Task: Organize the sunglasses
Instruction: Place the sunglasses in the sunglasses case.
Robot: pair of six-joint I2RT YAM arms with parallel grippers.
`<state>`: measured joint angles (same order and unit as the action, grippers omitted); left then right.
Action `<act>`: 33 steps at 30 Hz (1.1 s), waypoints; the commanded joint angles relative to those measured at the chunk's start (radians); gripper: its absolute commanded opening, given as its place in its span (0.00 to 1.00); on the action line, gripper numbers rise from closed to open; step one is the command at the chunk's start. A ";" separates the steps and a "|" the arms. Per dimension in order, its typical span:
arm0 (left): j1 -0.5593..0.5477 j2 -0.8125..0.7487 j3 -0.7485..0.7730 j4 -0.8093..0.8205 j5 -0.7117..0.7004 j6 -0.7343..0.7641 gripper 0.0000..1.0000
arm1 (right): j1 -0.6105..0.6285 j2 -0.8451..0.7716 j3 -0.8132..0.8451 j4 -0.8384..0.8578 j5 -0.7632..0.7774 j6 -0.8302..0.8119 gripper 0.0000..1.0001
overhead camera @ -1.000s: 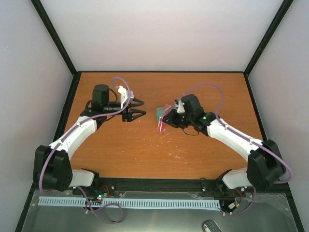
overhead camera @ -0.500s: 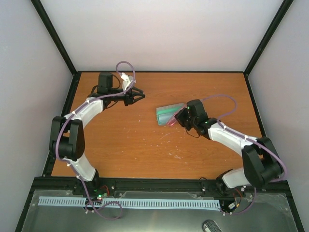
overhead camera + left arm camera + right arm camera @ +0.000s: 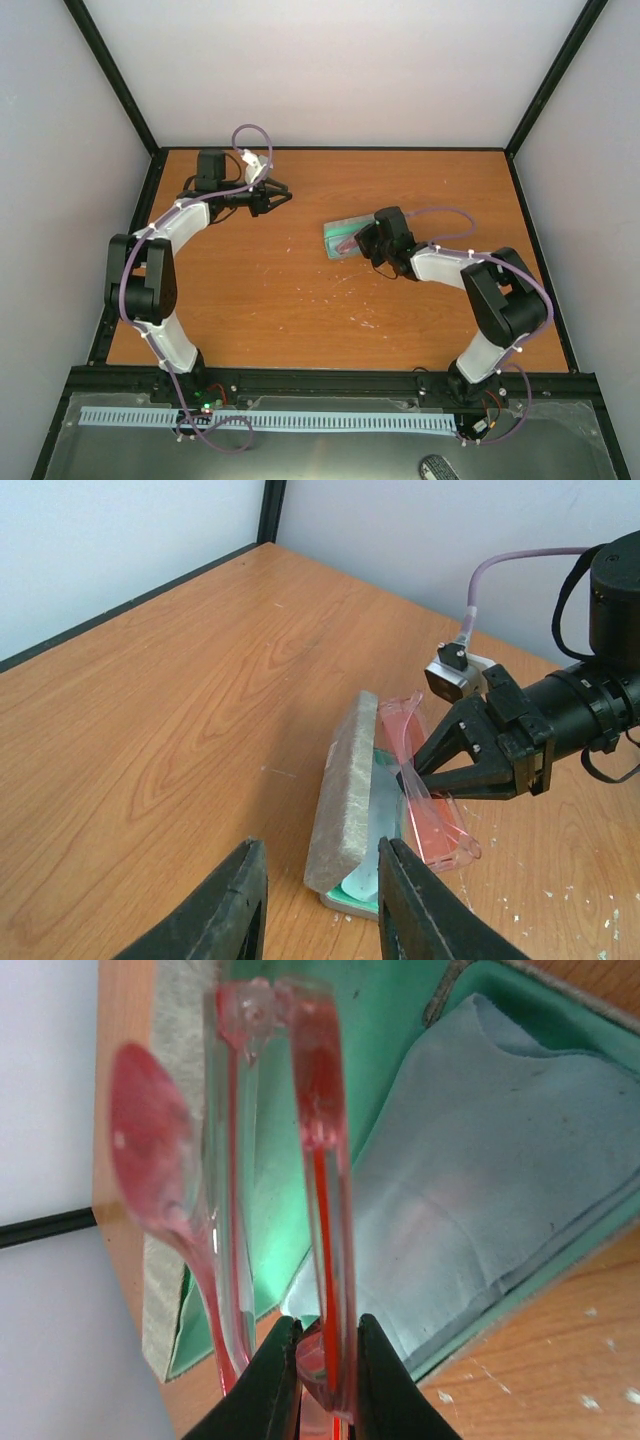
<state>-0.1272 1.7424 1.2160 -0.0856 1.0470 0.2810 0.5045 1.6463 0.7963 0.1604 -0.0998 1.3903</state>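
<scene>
The sunglasses (image 3: 325, 1160), with a thin red-orange frame and reddish clear lenses, are pinched by one folded temple arm in my right gripper (image 3: 325, 1360), which is shut on them. They hang just over the open grey case (image 3: 345, 800) with its green lining (image 3: 400, 1020) and a light blue cloth (image 3: 500, 1160) inside. From the left wrist view the sunglasses (image 3: 435, 815) show at the case's right side, held by my right gripper (image 3: 405, 777). My left gripper (image 3: 283, 195) is at the far left of the table, apart from the case, open with nothing between its fingers (image 3: 235, 910).
The case (image 3: 345, 237) lies mid-table with its lid raised on the side facing the back wall. Black frame rails (image 3: 150, 200) border the orange wooden table (image 3: 300, 300). White walls stand close behind and beside.
My left arm swung back toward the far-left corner and its jaws narrowed. My right arm moved in and lowered the sunglasses from in front of the case to over its open tray.
</scene>
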 commanded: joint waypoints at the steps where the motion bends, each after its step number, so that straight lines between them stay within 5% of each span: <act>1: 0.015 0.028 0.042 -0.003 0.032 0.023 0.31 | -0.006 0.062 0.042 0.075 0.006 0.074 0.03; 11: 0.032 0.054 0.041 0.010 0.044 0.015 0.31 | -0.006 0.143 0.083 0.079 0.027 0.108 0.04; 33: 0.038 0.052 0.011 0.017 0.053 0.018 0.32 | -0.006 0.169 0.084 -0.036 -0.008 0.075 0.24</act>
<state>-0.0952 1.7931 1.2201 -0.0834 1.0683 0.2806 0.5045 1.8095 0.8783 0.1402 -0.1165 1.4696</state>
